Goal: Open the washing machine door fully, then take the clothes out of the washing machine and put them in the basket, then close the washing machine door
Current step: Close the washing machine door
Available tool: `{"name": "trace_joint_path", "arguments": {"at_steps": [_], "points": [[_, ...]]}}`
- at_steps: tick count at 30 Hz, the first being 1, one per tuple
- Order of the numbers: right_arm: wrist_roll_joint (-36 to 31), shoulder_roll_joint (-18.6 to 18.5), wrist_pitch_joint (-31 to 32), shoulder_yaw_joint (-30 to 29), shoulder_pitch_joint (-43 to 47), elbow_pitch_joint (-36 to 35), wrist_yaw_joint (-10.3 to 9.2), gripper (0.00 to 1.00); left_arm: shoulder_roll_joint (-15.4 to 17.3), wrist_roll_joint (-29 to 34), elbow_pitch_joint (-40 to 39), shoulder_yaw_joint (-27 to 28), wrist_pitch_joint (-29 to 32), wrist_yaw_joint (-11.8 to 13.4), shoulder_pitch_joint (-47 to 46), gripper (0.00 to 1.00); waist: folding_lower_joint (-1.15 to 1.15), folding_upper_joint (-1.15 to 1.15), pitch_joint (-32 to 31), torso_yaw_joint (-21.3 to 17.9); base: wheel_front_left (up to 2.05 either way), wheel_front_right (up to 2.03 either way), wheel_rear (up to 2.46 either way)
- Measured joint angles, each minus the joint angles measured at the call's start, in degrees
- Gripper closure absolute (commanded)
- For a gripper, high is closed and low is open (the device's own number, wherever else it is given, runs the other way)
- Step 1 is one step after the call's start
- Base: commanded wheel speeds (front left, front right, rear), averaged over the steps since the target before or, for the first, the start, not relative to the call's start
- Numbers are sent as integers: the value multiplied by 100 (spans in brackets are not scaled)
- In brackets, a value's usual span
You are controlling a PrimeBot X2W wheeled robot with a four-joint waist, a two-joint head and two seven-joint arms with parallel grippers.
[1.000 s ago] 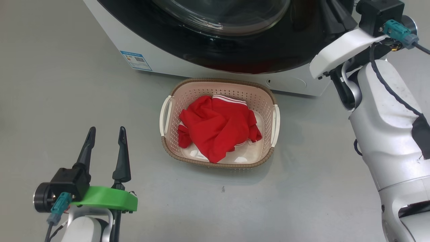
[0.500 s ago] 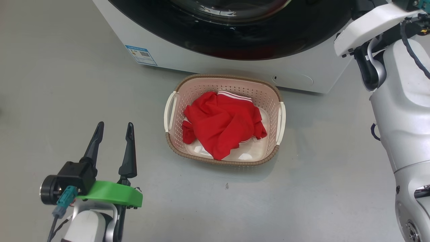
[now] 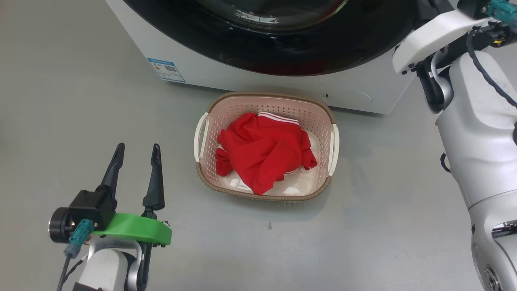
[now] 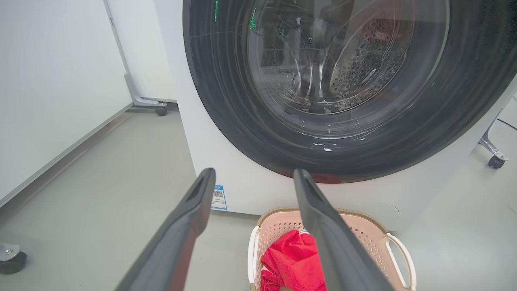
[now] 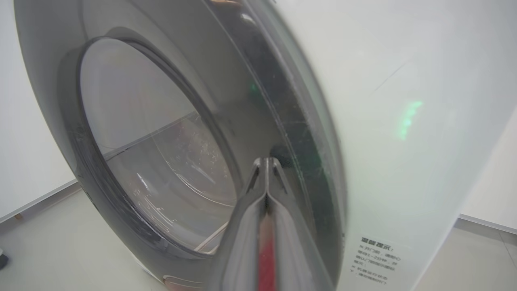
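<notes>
— Resting crumpled inside the small pinkish-beige perforated plastic basket (image 3: pixel 323 121) with its brown woven-look rim, the bright red fabric garment (image 3: pixel 262 161) with white striped bands is being seen. The basket is being shown on the grey floor (image 3: pixel 80 101), just before the large white front-loading washing machine (image 3: pixel 202 70).

— And the claws?

— The left gripper (image 3: pixel 138 145) is being held released (fingers spread, nothing between them), near the basket's left. The right gripper (image 5: pixel 266 161) is being held clenched on nothing, its tips at the black rim of the large round glass-bowled door (image 4: pixel 226 101), which is being shown closed.
</notes>
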Motion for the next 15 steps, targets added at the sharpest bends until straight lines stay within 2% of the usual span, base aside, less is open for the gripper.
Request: {"name": "trace_joint_path", "arguments": {"at_steps": [10, 11, 13, 14, 15], "points": [[47, 80, -62, 142, 647, 18, 52, 100, 8, 47, 158, -5, -43, -30, 0, 0, 0, 0, -283, -177, 0, 0, 0], [60, 89, -63, 127, 714, 1, 53, 86, 12, 66, 162, -7, -43, -46, 0, 0, 0, 0, -315, -193, 0, 0, 0], [85, 107, -77, 108, 849, -30, 54, 51, 27, 94, 168, -9, -43, -47, 0, 0, 0, 0, -378, -229, 0, 0, 0], [113, 121, -77, 71, 939, -87, 54, 0, 35, 94, 177, -11, -43, -48, 0, 0, 0, 0, -410, -246, 0, 0, 0], [137, 133, -77, 45, 1034, -169, 54, 0, 44, 94, 185, -15, -43, -49, 0, 0, 0, 0, -444, -263, 0, 0, 0]]}}
